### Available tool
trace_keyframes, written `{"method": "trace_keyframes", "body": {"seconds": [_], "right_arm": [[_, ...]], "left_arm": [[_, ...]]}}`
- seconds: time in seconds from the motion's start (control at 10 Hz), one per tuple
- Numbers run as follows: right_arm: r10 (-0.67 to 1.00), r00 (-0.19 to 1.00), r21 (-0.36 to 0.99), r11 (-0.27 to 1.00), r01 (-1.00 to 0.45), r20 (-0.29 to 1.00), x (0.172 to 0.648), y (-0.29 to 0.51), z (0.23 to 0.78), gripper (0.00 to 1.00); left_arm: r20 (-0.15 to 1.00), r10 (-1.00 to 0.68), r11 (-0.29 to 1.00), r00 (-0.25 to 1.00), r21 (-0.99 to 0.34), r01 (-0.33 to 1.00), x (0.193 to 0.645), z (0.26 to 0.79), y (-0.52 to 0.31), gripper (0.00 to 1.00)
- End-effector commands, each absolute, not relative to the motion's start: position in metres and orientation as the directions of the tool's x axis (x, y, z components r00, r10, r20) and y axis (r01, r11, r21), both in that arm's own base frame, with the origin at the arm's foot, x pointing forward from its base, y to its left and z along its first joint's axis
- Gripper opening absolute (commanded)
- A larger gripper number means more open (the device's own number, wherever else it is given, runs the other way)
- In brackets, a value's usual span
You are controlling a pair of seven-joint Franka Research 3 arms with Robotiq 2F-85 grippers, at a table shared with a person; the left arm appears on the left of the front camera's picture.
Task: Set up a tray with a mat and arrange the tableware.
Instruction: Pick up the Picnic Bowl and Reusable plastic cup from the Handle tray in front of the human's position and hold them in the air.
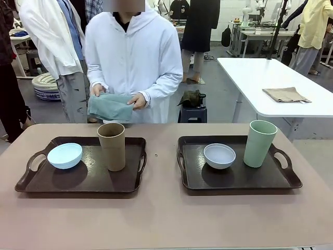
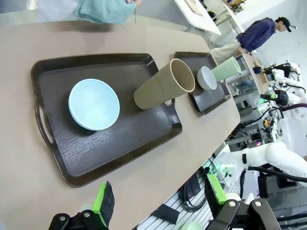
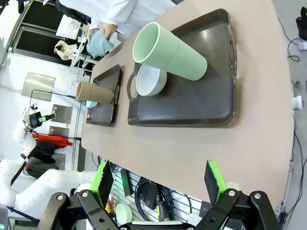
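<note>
**Two trays laid, one mat not yet down**

On the beige worktop (image 1: 166,208) sit two dark brown handled trays. The left tray (image 1: 83,179) carries one shallow light blue bowl (image 1: 65,155) and one tall brown tumbler (image 1: 112,147). The right tray (image 1: 239,177) carries one pale grey-white bowl (image 1: 219,155) and one pale green tumbler (image 1: 259,144).

A person (image 1: 132,57) at the far side holds one folded teal cloth mat (image 1: 110,107).

The tumblers look light, stiff and smooth, and likely tip easily, so grip them mid-wall. The bowls are best pinched at the rim. The mat is probably limp and best taken by an edge.

Left jaws and right jaws stand wide apart and empty, near the worktop's near edge.
</note>
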State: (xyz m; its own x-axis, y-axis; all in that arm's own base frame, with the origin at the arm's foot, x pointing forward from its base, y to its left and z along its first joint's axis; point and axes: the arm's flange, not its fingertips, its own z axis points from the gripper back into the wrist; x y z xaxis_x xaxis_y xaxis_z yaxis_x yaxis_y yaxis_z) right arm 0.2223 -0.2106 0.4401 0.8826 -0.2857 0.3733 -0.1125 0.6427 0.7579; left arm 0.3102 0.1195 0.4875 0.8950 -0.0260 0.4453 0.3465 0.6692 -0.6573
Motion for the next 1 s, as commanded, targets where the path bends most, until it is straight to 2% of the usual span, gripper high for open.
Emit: {"method": "trace_keyframes", "body": {"seconds": [0.0,0.9], "right_arm": [[-0.287,0.877,0.767,0.629,-0.132,0.386,0.2243,-0.2115,0.4389,1.00],[-0.287,0.877,0.767,0.629,-0.132,0.386,0.2243,-0.2115,0.4389,1.00]], "left_arm": [[0.451,-0.015,0.663,0.893,-0.664,0.347,0.3114,0.4891,0.1175,1.00],[0.451,-0.015,0.663,0.893,-0.664,0.347,0.3114,0.4891,0.1175,1.00]]}}
